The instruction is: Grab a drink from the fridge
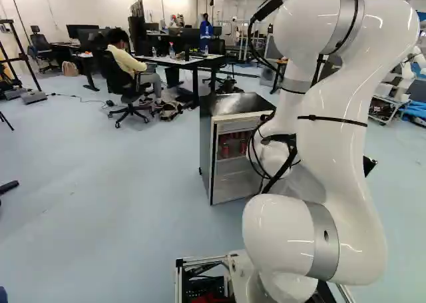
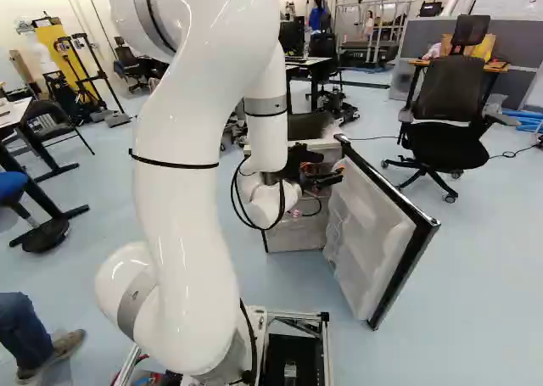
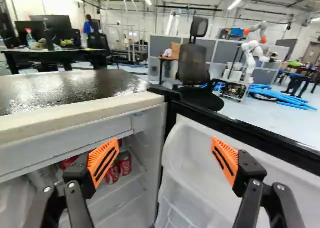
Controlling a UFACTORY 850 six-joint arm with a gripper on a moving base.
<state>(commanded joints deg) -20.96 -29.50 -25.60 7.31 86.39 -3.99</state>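
Observation:
My gripper (image 2: 321,179) is at the fridge's mouth in the right base view, beside the swung-out door (image 2: 366,233). In the wrist view the gripper (image 3: 165,144) is open with nothing held; one finger stands before the fridge interior, the other before the door's white inner side, with the hinge edge between them. Red cans (image 3: 124,163) stand on a shelf inside, partly hidden behind that first finger. The small fridge (image 1: 208,158) has a dark top and shows red cans (image 1: 225,150) inside in the left base view.
Beyond the fridge stands a black office chair (image 2: 445,106). A desk (image 1: 193,61) with a seated person lies farther back. Another robot (image 3: 250,55) stands on a cart near blue tubes (image 3: 280,95). At the right base view's near left is a person's leg.

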